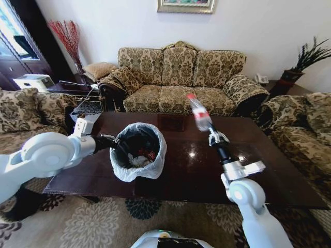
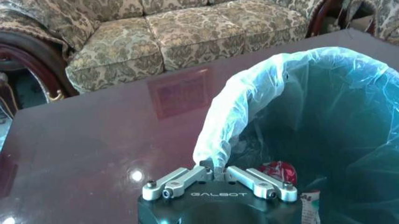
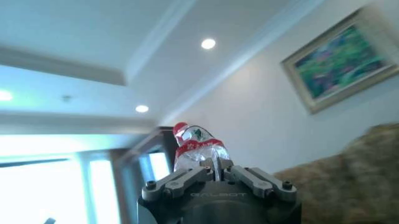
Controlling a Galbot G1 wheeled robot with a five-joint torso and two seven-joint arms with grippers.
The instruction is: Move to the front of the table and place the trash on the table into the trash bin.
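Right gripper point(image 1: 211, 133) jaws clamp red-labelled bottle point(image 1: 198, 114); left gripper point(image 2: 215, 171) – "GALBOT" – pinches bin point(image 1: 138, 151) liner.

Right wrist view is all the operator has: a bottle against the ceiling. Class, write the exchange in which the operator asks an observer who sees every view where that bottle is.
Operator: Where is my bottle relative to the bin?
Observer: The right hand holds the bottle up above the table, to the right of the trash bin, not over it.
Operator: Is the bin steadied?
Observer: Yes, the left hand is clamped on its bag-lined rim.
Operator: Anything already inside?
Observer: A red wrapper and another wrapper lie at the bottom.
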